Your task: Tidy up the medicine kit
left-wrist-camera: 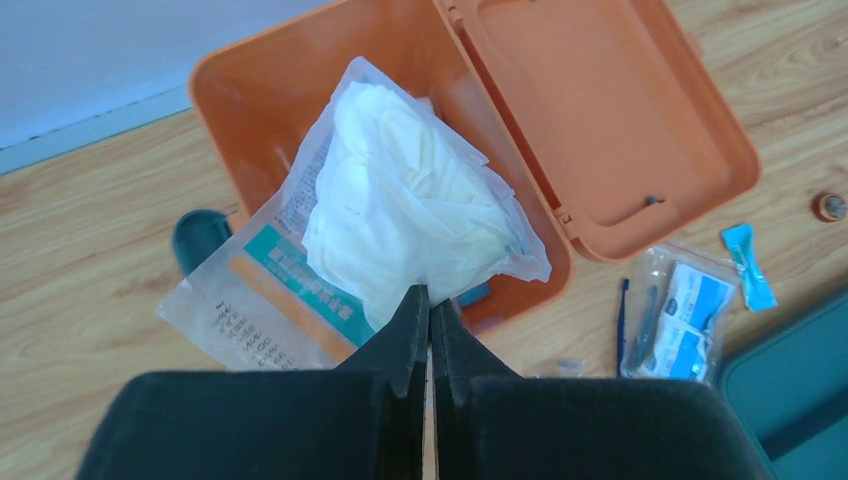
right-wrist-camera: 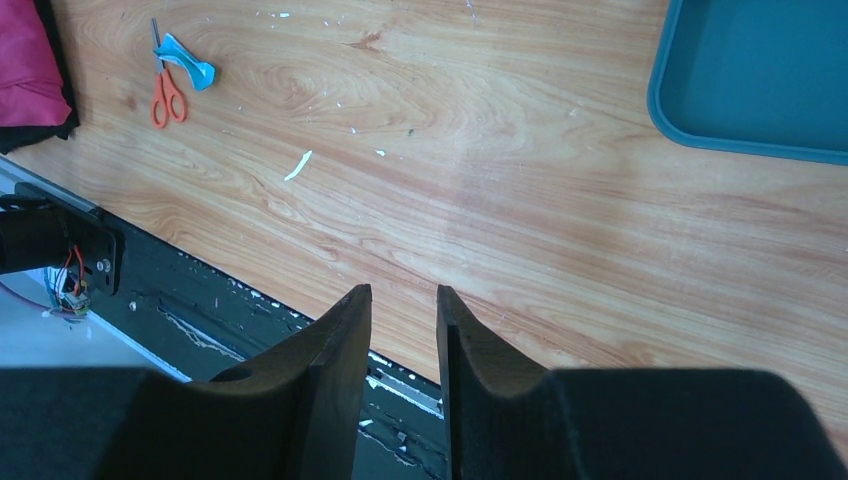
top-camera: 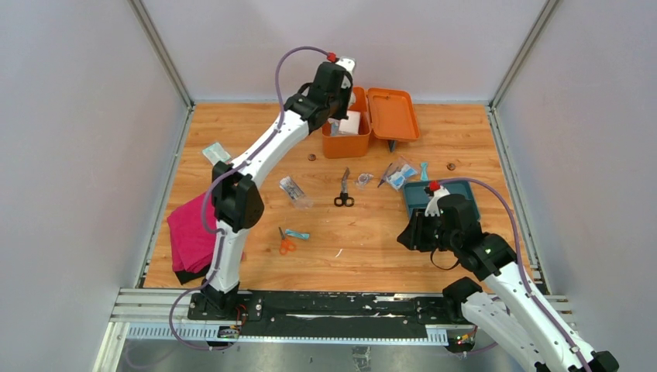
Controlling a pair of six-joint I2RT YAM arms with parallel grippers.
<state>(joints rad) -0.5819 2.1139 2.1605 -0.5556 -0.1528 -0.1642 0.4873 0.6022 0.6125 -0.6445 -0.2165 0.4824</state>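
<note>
LIGHT LOAD: The left gripper (left-wrist-camera: 428,295), its jaws pressed together on the lower edge of a clear bag (left-wrist-camera: 400,190) of crumpled white gloves or gauze, holds the bag over the open medicine kit (left-wrist-camera: 250,90) at the far side of the tabletop (top-camera: 364,232). The kit sits directly ahead of and beneath that gripper, its hinged lid (left-wrist-camera: 600,120) lying open and flat to the gripper's right. The bag looks very light, soft and slippery, and it is likely to sag or slide out of a thin pinch. A hold on the sealed film edge therefore seems safer than one on the puffy middle. The kit itself is rigid moulded plastic, probably light enough to skid if nudged, and its walls or handle look like the places to take it. The flat printed part belongs to the held bag. The bag hides the floor of the box. The lid holds nothing. Off to the gripper's right, past the lid, a cluster of small sachets (left-wrist-camera: 680,315) lies on the wood beside a teal tray (left-wrist-camera: 800,390), whose visible corner shows no items. The right gripper (right-wrist-camera: 403,295), jaws apart and holding nothing, hangs over bare wood near the front rail. The tray lies ahead to its right and the orange scissors (right-wrist-camera: 165,97) lie well off to its left.
</note>
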